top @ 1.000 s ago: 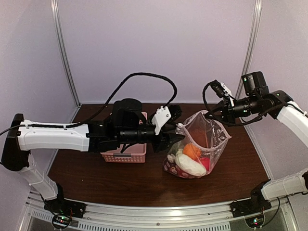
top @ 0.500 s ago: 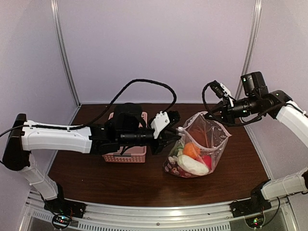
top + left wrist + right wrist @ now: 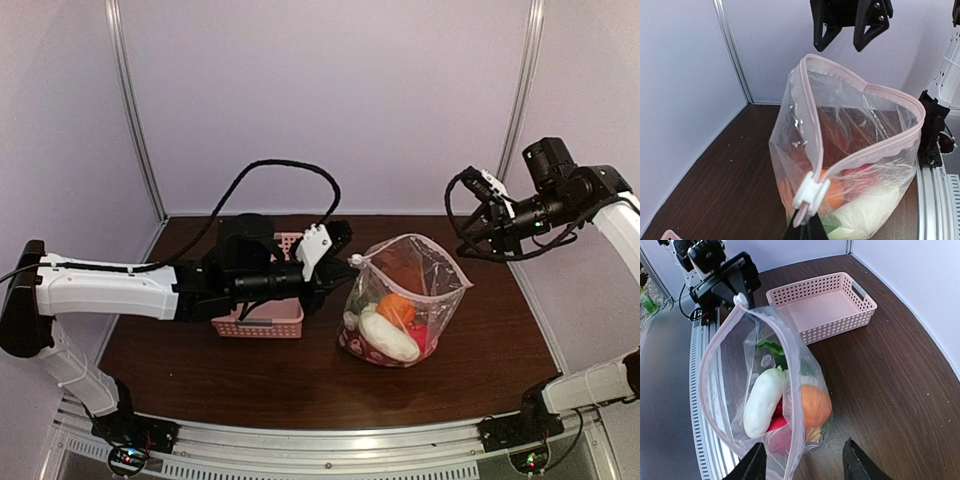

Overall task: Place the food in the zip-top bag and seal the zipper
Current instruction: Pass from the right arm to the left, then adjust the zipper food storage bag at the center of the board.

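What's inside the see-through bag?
Inside the zip-top bag you can see a whitish-and-green piece, an orange piece and a red piece lower down. Anything under or behind those is covered, so more food may be hidden.

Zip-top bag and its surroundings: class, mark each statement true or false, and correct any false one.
1. The zip-top bag stands with its mouth open. True.
2. The orange food piece lies in the pink basket. False: it is inside the bag, beside the whitish piece.
3. The right gripper has its jaws shut on the bag's rim. False: the jaws are open and apart from the bag.
4. The white slider sits at the bag corner by the left gripper. True.
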You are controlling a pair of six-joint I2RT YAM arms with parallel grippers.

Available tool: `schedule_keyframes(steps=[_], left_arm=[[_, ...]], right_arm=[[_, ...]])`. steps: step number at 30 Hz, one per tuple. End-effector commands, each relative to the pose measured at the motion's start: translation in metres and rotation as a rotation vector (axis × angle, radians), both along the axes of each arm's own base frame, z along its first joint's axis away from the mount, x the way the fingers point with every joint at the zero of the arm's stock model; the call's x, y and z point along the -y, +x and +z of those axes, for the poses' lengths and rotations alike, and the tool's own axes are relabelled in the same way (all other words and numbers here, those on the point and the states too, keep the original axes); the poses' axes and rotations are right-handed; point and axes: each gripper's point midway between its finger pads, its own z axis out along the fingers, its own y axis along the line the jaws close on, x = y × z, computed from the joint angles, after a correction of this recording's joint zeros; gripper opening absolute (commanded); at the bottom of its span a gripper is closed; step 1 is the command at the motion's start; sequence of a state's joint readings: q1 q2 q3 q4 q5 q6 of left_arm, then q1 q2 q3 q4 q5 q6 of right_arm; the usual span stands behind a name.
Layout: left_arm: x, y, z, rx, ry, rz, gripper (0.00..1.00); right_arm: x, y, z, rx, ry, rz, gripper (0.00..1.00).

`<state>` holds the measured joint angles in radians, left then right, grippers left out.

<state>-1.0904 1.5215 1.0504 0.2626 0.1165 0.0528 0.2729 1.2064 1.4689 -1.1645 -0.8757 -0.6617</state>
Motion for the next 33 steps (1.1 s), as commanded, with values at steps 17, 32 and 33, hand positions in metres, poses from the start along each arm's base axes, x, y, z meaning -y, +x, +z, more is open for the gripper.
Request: schedule_keyframes(steps=[17,32,33], left_arm=[[-0.010,0.013,0.025,-0.056,-0.123,0.078,0.00],[-0.009,0.016,0.020,-0.089,-0.123,0.097,0.00],[-0.010,0.017,0.021,-0.089,-0.125,0.101,0.00]], right_arm=[[0.042,-0.049,-0.097,-0.009,-0.225,0.032,0.70],[0.013,-0.017,-0.076,0.036,-0.005,-0.017,0.29],[0.014,-0.017,-0.074,0.035,-0.005,-0.018,0.21]])
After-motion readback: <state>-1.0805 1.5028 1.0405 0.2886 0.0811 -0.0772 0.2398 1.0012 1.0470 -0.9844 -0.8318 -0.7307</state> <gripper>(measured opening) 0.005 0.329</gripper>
